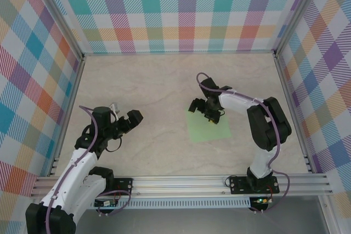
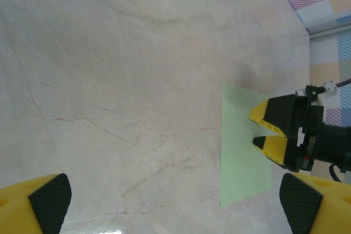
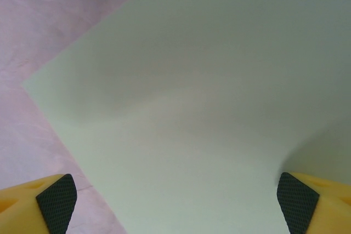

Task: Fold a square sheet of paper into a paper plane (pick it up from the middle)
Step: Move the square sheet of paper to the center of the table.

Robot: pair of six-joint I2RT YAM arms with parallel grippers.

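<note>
Right claw (image 1: 204,112) wide open over square sheet of paper (image 1: 208,126)

overhead view looks down, wrist views near tabletop, all share green sheet (image 1: 208,126)

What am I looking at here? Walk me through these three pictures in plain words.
The overhead picture shows two robot arms bolted at the near edge of a pale marble-look table, walled by checked panels. Each arm ends in a two-finger claw. The other pictures come from cameras on the wrists.

The thin pale green square sheet of paper lies flat on the table. The right gripper is low over it, open, with the sheet spread beneath its black pads. The left gripper is open too, away from the paper. Nothing is held.
</note>
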